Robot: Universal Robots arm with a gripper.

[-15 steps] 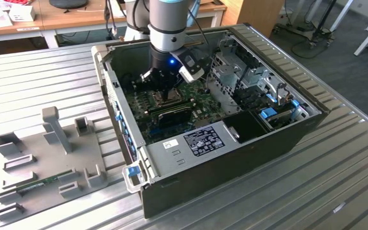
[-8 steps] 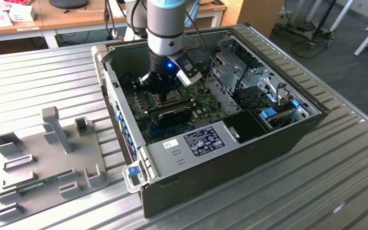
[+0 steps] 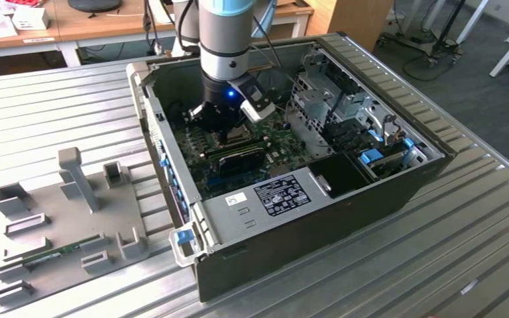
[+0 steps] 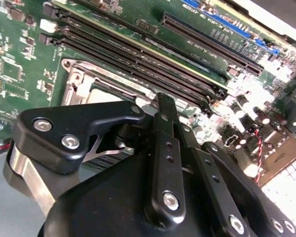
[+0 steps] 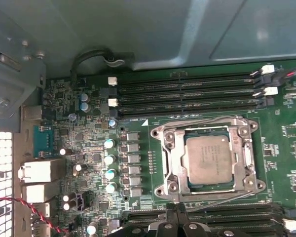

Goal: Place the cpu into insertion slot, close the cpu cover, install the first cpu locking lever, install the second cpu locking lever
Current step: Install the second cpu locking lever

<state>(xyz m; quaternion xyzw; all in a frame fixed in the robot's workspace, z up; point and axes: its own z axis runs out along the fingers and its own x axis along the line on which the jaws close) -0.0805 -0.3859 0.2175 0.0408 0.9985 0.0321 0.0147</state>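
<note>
In the first wrist view the cpu (image 5: pixel 210 159) lies flat in the insertion slot (image 5: pixel 160 190) on the green motherboard (image 5: pixel 89 163), its grey metal top showing. The silvery cpu cover (image 5: pixel 173 160) lies down around it, and thin wire levers run along two sides of the frame. My gripper (image 5: pixel 176 217) hangs just beside the socket's edge, shut with nothing between its fingers. In the second wrist view the black gripper (image 4: pixel 163 101) hides most of the socket's silvery frame (image 4: pixel 84 81). In the exterior view the gripper (image 3: pixel 223 129) reaches down into the open computer case (image 3: pixel 325 218).
Long dark memory slots (image 5: pixel 187 94) run on both sides of the socket. A row of capacitors (image 5: pixel 108 158) and a red-black wire (image 5: pixel 34 212) are nearby. Case walls and drive bays (image 3: pixel 352 112) hem the arm in. A grey fixture (image 3: pixel 69 212) lies on the metal table.
</note>
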